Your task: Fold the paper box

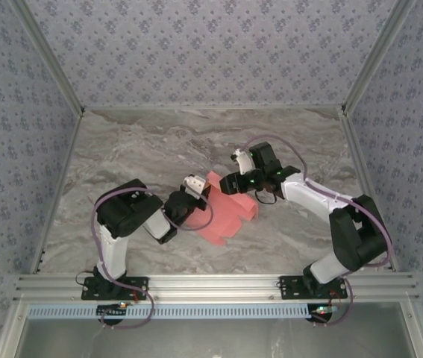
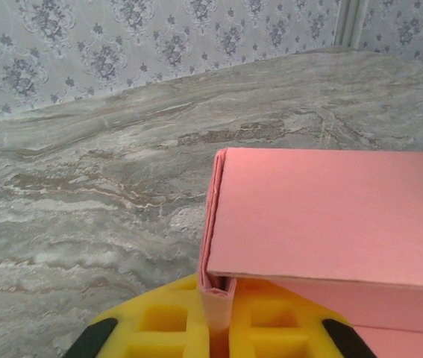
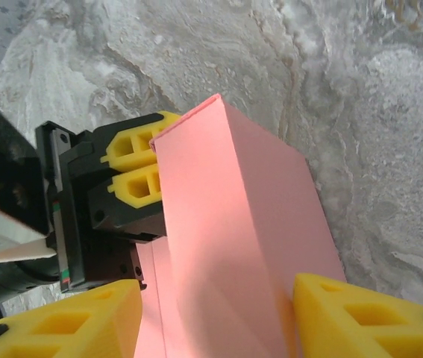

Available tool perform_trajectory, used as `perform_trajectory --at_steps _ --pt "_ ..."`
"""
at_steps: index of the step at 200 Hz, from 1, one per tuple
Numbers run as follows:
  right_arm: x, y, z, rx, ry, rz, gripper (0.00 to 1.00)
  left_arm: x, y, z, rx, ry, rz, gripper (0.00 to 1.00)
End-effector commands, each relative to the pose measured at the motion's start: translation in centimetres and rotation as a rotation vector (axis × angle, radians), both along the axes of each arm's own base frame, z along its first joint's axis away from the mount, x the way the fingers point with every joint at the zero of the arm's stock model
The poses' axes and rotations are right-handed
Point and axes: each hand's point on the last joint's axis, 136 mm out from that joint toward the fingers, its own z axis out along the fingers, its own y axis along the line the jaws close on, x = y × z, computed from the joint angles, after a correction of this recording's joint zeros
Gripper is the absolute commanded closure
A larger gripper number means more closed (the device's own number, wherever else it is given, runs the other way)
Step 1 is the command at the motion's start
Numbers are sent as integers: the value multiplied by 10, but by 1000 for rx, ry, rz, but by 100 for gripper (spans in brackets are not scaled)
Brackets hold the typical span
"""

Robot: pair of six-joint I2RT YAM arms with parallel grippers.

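Observation:
The salmon-pink paper box point(image 1: 230, 212) lies partly folded mid-table, one panel raised. My left gripper point(image 1: 196, 190) is at its left end. In the left wrist view its yellow fingers point(image 2: 166, 321) are shut on a doubled edge of the card point(image 2: 218, 294), and a raised panel point(image 2: 330, 216) stretches off to the right. My right gripper point(image 1: 231, 183) reaches in from the right over the box's far part. In the right wrist view it point(image 3: 215, 321) straddles the raised panel point(image 3: 233, 224), open. Its right finger point(image 3: 368, 313) touches the card and its left finger point(image 3: 62, 324) stands apart. The left gripper's fingers point(image 3: 133, 168) hold the far corner.
The table is grey marble point(image 1: 159, 142), walled by patterned panels point(image 1: 211, 45) at the back and both sides. An aluminium rail point(image 1: 211, 283) with both arm bases runs along the near edge. Bare marble surrounds the box.

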Motion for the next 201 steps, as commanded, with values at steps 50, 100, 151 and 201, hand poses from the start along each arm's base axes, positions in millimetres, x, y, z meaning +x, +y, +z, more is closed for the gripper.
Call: perform_trajectory --at_steps 50,100,151,201 --pt "0 -17 20 44 -97 27 42 -13 8 7 20 77 -28 56" --pt "0 -25 20 34 -101 13 42 3 10 13 32 71 -22 52" --pt "-1 -30 29 41 -129 2 42 22 -7 -4 94 42 -33 56" --pt "-1 -41 35 28 -168 -53 42 25 -5 -13 81 12 -11 87"
